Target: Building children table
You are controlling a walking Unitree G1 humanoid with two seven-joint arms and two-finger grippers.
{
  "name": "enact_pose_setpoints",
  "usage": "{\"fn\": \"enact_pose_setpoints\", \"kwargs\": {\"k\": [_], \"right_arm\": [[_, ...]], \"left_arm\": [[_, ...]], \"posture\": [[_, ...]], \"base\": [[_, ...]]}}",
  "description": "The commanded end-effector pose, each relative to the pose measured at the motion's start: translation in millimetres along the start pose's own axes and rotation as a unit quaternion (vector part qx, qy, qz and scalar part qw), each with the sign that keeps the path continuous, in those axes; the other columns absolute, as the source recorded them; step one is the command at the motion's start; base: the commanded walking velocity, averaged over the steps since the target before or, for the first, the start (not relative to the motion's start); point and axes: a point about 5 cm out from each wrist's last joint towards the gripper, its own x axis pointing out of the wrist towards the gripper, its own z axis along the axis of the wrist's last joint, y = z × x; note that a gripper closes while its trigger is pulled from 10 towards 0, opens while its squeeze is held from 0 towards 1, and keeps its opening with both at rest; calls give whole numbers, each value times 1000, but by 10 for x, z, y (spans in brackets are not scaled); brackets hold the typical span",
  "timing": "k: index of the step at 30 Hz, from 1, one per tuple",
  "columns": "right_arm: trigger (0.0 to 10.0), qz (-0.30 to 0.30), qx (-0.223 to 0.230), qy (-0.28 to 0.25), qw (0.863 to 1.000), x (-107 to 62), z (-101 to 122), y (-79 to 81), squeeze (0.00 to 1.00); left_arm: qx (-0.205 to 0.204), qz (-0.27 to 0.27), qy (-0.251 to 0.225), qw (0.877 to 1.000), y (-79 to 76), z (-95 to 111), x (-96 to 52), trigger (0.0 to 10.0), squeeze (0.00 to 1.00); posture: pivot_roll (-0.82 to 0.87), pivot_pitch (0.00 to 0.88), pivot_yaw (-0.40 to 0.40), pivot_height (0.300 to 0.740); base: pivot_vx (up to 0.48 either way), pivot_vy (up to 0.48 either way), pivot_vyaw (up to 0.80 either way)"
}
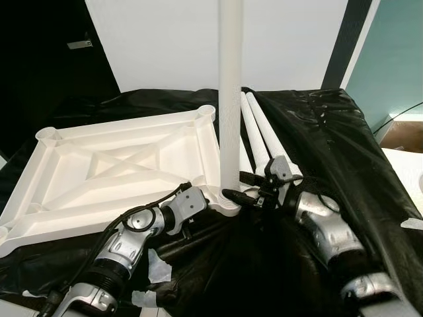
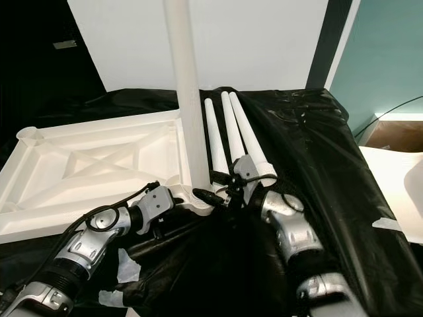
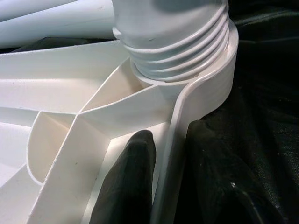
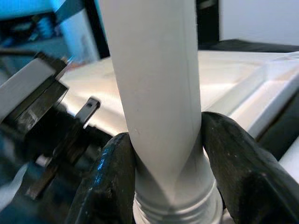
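Right wrist view has the right gripper [image 4: 163, 177] clenched on the upright table leg [image 4: 154, 93], one black finger on each side just above its threaded foot. Left wrist view shows the left gripper [image 3: 161, 182] pinching the raised rim of the upturned white tabletop [image 3: 60, 102], one finger inside the rim and one outside, right beside the corner socket [image 3: 205, 88] where the leg's threads are partly wound in.

From the head, the tabletop lies underside up on a black plastic sheet [image 1: 330, 139], its ribs showing, and the leg stands vertical at the near corner by the robot's right. Three spare legs [image 1: 261, 135] lie side by side on the sheet just beyond it.

Leg and top look like light, stiff, smooth moulded plastic, so the leg may slip under twist. Gripping low by the threads looks right, while the rim hold keeps the top from spinning.
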Motion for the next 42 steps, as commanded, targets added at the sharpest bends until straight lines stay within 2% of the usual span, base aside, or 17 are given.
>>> {"fn": "enact_pose_setpoints", "kwargs": {"k": [1, 2, 4, 8, 9, 11, 12, 14, 15, 17, 18, 20, 28, 29, 30, 32, 42], "right_arm": [[0, -57, -9, -13, 998, -14, -24, 49, 0], [0, -57, -9, -13, 998, -14, -24, 49, 0], [0, -184, -13, -28, 982, -111, -55, 41, 0], [0, -221, -17, -25, 975, -140, -56, 9, 0], [4275, -206, -24, -15, 978, -118, -69, 32, 0], [4275, -206, -24, -15, 978, -118, -69, 32, 0], [10000, -183, -25, -11, 983, -87, -75, 50, 0], [10000, -183, -25, -11, 983, -87, -75, 50, 0], [10000, -163, -18, -10, 986, -60, -71, 65, 1000], [10000, -121, -23, -7, 992, 3, -29, 29, 1000], [10000, -101, -27, -6, 994, 27, -6, 8, 0], [10000, -101, -27, -6, 994, 27, -6, 8, 0], [10000, 65, -51, 32, 996, 51, 59, -123, 0], [8314, 92, -48, 47, 993, 50, 49, -142, 0], [8314, 92, -48, 47, 993, 50, 49, -142, 0], [0, 128, -41, 72, 988, 52, 37, -183, 0], [0, 134, -25, 82, 987, 27, 27, -242, 0]], "left_arm": [[-31, -51, 43, 997, -246, -217, 63, 10000, 0], [-31, -51, 43, 997, -246, -217, 63, 10000, 0], [-30, -51, 43, 997, -238, -219, 58, 10000, 0], [-30, -53, 45, 997, -242, -233, 45, 10000, 0], [-29, -54, 45, 997, -241, -235, 42, 10000, 0], [-29, -54, 45, 997, -241, -235, 42, 10000, 0], [-29, -53, 45, 997, -236, -229, 45, 10000, 0], [-29, -53, 45, 997, -236, -229, 45, 10000, 0], [-28, -53, 44, 997, -231, -223, 48, 10000, 0], [-29, -51, 43, 997, -232, -220, 54, 10000, 0], [-29, -51, 43, 997, -237, -221, 56, 10000, 0], [-29, -51, 43, 997, -237, -221, 56, 10000, 0], [-29, -53, 44, 997, -245, -225, 72, 10000, 0], [-29, -53, 44, 997, -240, -222, 72, 10000, 0], [-29, -53, 44, 997, -240, -222, 72, 10000, 0], [-28, -51, 44, 997, -232, -220, 69, 10000, 0], [-29, -51, 45, 997, -253, -236, 54, 10000, 0]], "posture": [[69, 0, 28, 740], [69, 0, 28, 740], [63, 0, 34, 740], [59, 0, 38, 740], [59, 0, 37, 740], [59, 0, 37, 740], [63, 0, 32, 740], [63, 0, 32, 740], [63, 0, 32, 740], [63, 0, 28, 740], [64, 0, 28, 740], [64, 0, 28, 740], [64, 0, 34, 740], [68, 0, 34, 740], [68, 0, 34, 740], [75, 0, 31, 740], [72, 0, 33, 740]], "base": [[0, 0, 0], [0, 0, 0], [0, 0, 0], [0, 0, 0], [0, 0, 0], [0, 0, 0], [0, 0, 0], [0, 0, 0], [0, 0, 0], [0, 0, 0], [0, 0, 0], [0, 0, 0], [0, 0, 0], [0, 0, 0], [0, 0, 0], [0, 0, 0], [0, 0, 0]]}}
